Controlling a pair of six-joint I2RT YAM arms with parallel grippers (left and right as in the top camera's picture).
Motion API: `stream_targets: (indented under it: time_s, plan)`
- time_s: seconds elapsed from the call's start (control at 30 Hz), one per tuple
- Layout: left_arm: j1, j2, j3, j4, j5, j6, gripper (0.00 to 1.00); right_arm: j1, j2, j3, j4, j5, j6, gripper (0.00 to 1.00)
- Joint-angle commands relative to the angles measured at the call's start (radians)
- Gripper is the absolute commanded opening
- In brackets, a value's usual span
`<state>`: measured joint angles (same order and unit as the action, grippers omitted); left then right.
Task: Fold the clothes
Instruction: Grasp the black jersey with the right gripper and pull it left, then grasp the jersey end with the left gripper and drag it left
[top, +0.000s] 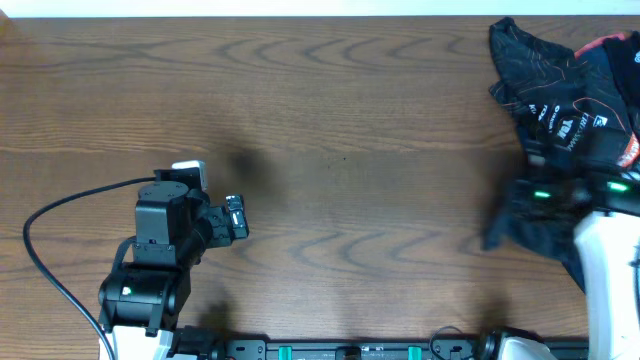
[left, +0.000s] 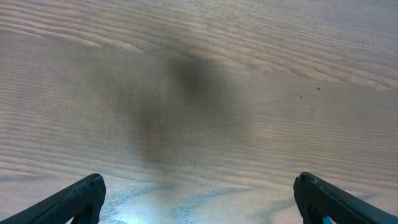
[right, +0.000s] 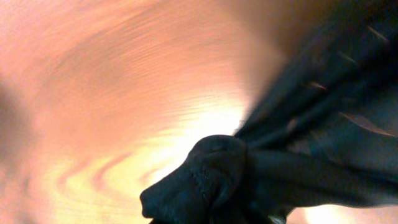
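Observation:
The black jersey (top: 535, 65) with thin orange-white lines and white logos lies bunched at the table's far right, and part of it hangs down from my right gripper. A red garment (top: 622, 45) shows at its right edge. My right gripper (top: 542, 180) is buried in the jersey and shut on a bunched fold of it. In the right wrist view the black cloth (right: 292, 168) fills the lower right and hides the fingers. My left gripper (top: 236, 216) is open and empty at the lower left, over bare wood (left: 199, 183). A navy garment is in view.
The wooden table (top: 350, 150) spans the whole view. A black cable (top: 40, 250) loops at the left beside the left arm's base. The arm mounting rail (top: 350, 350) runs along the front edge.

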<state>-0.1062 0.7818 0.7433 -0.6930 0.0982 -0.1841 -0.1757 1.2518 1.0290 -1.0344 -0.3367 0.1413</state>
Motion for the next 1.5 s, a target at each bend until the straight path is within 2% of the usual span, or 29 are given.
stream_targets:
  time_s: [0.0,0.13,0.2,0.23,0.3,0.33,0.4,0.43,0.53,0.57,0.6,0.67,0.87,0.97,1.1,1.23,1.47]
  plan:
    - [0.005,-0.002,0.022,-0.002,0.000,-0.010,0.98,0.241,-0.002,-0.011,0.057,-0.086,-0.073,0.05]
    - [0.005,-0.002,0.022,-0.002,0.000,-0.010,0.98,0.510,0.027,-0.011,0.212,-0.079,-0.084,0.06]
    - [0.005,-0.002,0.022,-0.002,0.000,-0.010,0.98,0.619,0.054,-0.011,0.303,-0.074,-0.084,0.11]
    - [0.005,-0.002,0.022,-0.002,0.000,-0.010,0.98,0.667,0.072,-0.011,0.354,-0.059,-0.075,0.16]
    - [0.005,-0.002,0.022,-0.002,0.000,-0.010,0.98,0.741,0.108,-0.011,0.446,-0.002,-0.056,0.35]
    - [0.005,-0.001,0.022,-0.002,0.000,-0.010,0.98,0.759,0.119,-0.011,0.474,0.026,-0.048,0.41]
    - [0.005,0.000,0.022,-0.002,0.000,-0.010,0.98,0.784,0.137,-0.011,0.529,0.140,-0.018,0.66]
    - [0.005,0.000,0.022,-0.001,0.000,-0.010,0.98,0.784,0.137,-0.010,0.537,0.217,0.013,0.73]
    - [0.005,0.000,0.022,0.001,0.014,-0.021,0.98,0.751,0.105,0.001,0.499,0.500,0.174,0.85]
    - [0.005,0.001,0.022,0.006,0.043,-0.021,0.98,0.729,0.082,0.005,0.475,0.573,0.215,0.91]
    - [0.005,0.003,0.019,0.019,0.076,-0.021,0.98,0.702,0.055,0.006,0.456,0.619,0.230,0.93]
    - [0.005,0.016,0.010,0.052,0.151,-0.031,0.98,0.651,0.002,0.006,0.421,0.652,0.229,0.96]
    - [-0.028,0.163,-0.007,0.129,0.296,-0.157,0.98,0.410,-0.140,0.006,0.265,0.673,0.228,0.99]
    - [-0.090,0.282,-0.007,0.163,0.341,-0.211,0.98,0.295,-0.176,0.006,0.192,0.669,0.216,0.99]
    - [-0.208,0.465,-0.007,0.210,0.340,-0.355,0.98,0.193,-0.195,0.006,0.130,0.670,0.202,0.99]
    - [-0.331,0.637,-0.007,0.294,0.340,-0.499,0.98,0.137,-0.195,0.006,0.101,0.669,0.202,0.99]
    - [-0.557,0.894,-0.007,0.629,0.339,-0.755,0.99,0.121,-0.195,0.006,0.091,0.669,0.202,0.99]
